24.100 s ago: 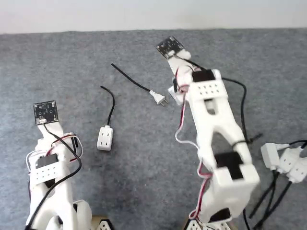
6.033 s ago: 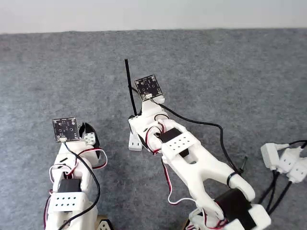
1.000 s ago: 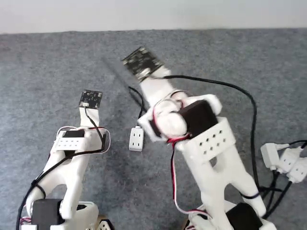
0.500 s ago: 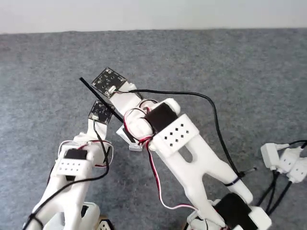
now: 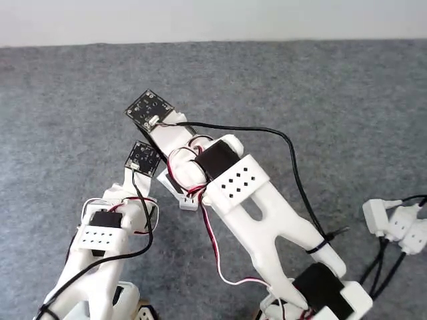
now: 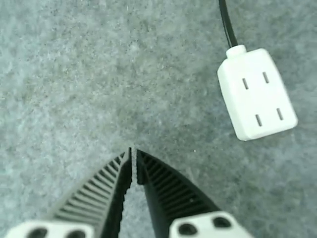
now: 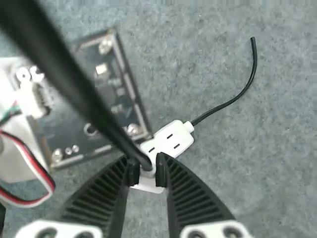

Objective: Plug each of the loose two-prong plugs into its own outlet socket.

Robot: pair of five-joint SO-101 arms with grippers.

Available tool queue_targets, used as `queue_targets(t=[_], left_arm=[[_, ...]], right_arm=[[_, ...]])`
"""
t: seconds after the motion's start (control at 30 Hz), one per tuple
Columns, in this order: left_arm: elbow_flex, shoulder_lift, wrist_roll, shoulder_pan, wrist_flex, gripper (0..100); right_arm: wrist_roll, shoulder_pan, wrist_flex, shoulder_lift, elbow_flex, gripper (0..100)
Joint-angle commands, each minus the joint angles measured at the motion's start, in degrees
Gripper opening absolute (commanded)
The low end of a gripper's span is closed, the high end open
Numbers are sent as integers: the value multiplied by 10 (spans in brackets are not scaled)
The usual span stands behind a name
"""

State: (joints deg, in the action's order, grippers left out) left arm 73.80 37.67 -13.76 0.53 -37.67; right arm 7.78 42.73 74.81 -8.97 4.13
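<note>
Clamps the 2-prong plug's cord between the fingers of the right gripper (image 7: 147,166), well above the outlet socket (image 7: 168,140) lying flat on the grey desk (image 5: 347,100). Holds the left gripper (image 6: 132,153) near that socket, fingers nearly together, empty.

The right arm (image 5: 267,213) leans across beside the left arm (image 5: 100,247), their camera boards (image 5: 148,109) close together. Dark fingers (image 5: 170,181) show under the right wrist. A white socket (image 5: 189,201), partly covered, lies well below them, out of contact. White adapters (image 5: 393,223) lie well apart from the fingers on grey carpet (image 5: 333,93).
</note>
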Motion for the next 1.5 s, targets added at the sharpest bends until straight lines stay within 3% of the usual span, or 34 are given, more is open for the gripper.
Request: queue_targets(t=[0.0, 0.1, 0.17, 0.33, 0.4, 0.53, 1.47], left_arm=[[-6, 16, -9, 4, 11, 13], [-5, 19, 6, -1, 15, 13], [-5, 19, 55, -26, 33, 13], [19, 19, 195, -96, 173, 13], [36, 19, 209, -102, 217, 13], [41, 20, 212, -102, 226, 13], [42, 20, 208, -104, 225, 13]], right_arm=[[-19, 0, -15, -3, -4, 9], [-76, -22, -29, -3, 3, 9], [-113, -51, -63, -6, 32, 9], [-203, -91, -251, -9, 188, 9], [-219, -96, -336, -13, 245, 9], [-219, -91, -416, -36, 300, 9], [-217, -86, -453, -46, 364, 9]])
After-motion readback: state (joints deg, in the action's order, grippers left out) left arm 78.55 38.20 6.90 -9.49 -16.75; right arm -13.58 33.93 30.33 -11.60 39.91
